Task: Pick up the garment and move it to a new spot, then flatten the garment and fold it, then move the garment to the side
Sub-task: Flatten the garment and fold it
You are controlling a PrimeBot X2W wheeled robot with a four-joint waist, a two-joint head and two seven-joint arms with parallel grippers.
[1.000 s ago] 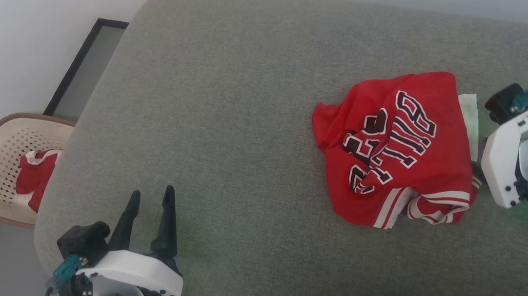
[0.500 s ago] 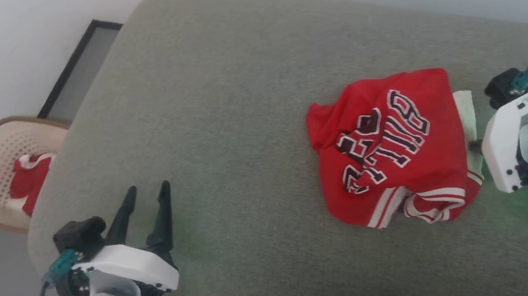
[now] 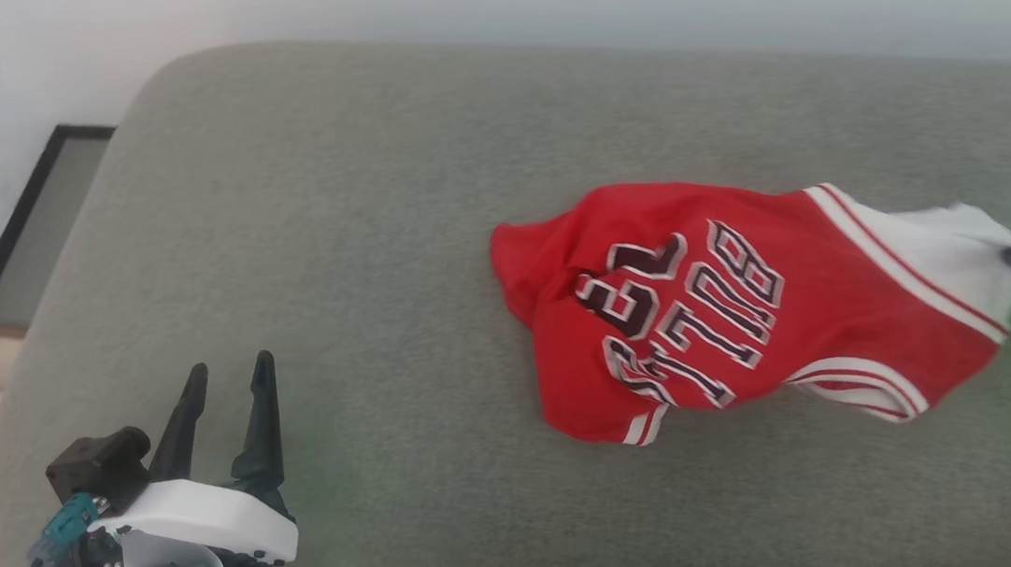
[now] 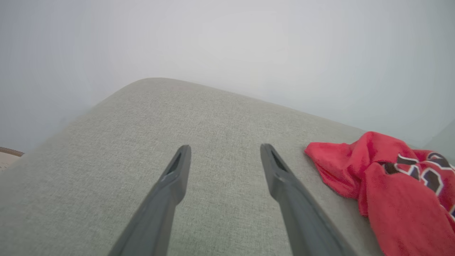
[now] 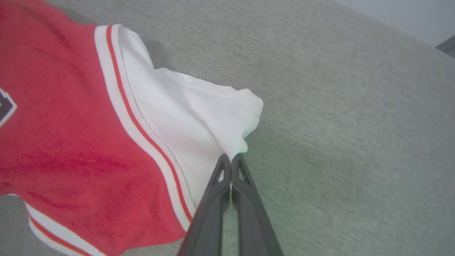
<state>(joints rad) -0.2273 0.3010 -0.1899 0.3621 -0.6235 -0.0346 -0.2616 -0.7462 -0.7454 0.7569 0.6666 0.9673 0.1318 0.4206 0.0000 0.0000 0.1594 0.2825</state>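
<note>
While right jaws clench the white sleeve (image 5: 199, 113) of the jersey (image 3: 707, 319), lying toward the cushion's (image 3: 318, 200) right edge, left jaws hang released by the near-left corner. Likely best: lift high so the trailing body clears.

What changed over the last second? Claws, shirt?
The right claw shut on the white sleeve of the shirt and pulled it toward the robot's right, stretching the bunched shirt out. The head camera shifted too. The left claw stayed open and empty above the grey cushion.
</note>
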